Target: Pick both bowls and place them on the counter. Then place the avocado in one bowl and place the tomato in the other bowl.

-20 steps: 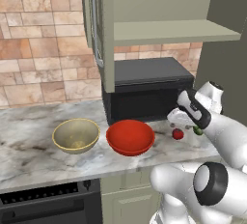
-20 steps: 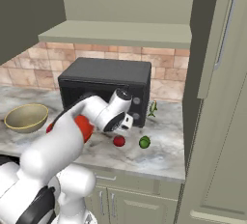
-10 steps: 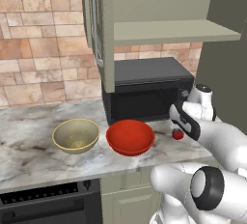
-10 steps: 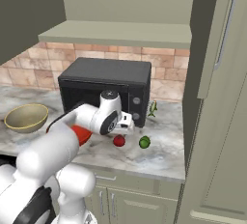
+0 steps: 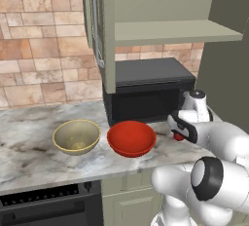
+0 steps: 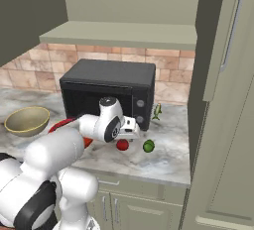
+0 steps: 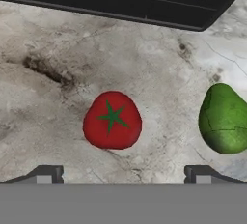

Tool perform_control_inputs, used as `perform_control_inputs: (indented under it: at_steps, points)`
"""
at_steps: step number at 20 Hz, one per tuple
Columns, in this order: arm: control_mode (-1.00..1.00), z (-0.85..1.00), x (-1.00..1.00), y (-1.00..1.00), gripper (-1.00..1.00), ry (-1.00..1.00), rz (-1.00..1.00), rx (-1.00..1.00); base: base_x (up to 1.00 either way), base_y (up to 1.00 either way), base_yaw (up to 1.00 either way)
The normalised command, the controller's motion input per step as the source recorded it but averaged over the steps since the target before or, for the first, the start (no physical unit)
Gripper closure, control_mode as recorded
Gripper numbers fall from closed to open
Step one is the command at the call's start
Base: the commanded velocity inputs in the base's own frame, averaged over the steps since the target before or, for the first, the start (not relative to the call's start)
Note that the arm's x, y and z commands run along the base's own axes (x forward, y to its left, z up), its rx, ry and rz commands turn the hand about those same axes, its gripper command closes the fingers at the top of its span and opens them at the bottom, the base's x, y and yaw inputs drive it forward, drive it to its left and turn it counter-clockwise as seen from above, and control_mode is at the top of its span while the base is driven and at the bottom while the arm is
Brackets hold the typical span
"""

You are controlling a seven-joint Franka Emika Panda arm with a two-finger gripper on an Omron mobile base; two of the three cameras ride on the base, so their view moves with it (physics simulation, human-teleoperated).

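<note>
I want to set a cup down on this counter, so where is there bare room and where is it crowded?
Bare counter lies left of the tan bowl and along the front edge before both bowls. It is crowded right of the red bowl: tomato, avocado and the open gripper sit before the microwave.

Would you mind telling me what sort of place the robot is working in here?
A rendered home kitchen, it seems: a grey-white veined marble counter carries a black microwave beneath olive-green wall cabinets, backed by a tan stone-tile wall.
</note>
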Motion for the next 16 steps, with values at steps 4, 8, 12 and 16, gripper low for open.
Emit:
perform_control_inputs:
  at_steps: [4,8,12,16]
  points:
    - [-1.0,-0.09,0.25,0.0,-1.0,0.0,-0.01,0.0,0.0,0.0,0.0]
    - [-1.0,-0.04,0.24,-0.01,-1.0,0.0,-0.01,0.0,0.0,0.0,0.0]
    - [-1.0,-0.01,0.09,-0.03,-1.0,0.01,-0.02,0.0,0.0,0.0,0.0]
    - [-1.0,-0.23,0.07,0.0,-1.0,0.07,-0.05,0.0,0.0,0.0,0.0]
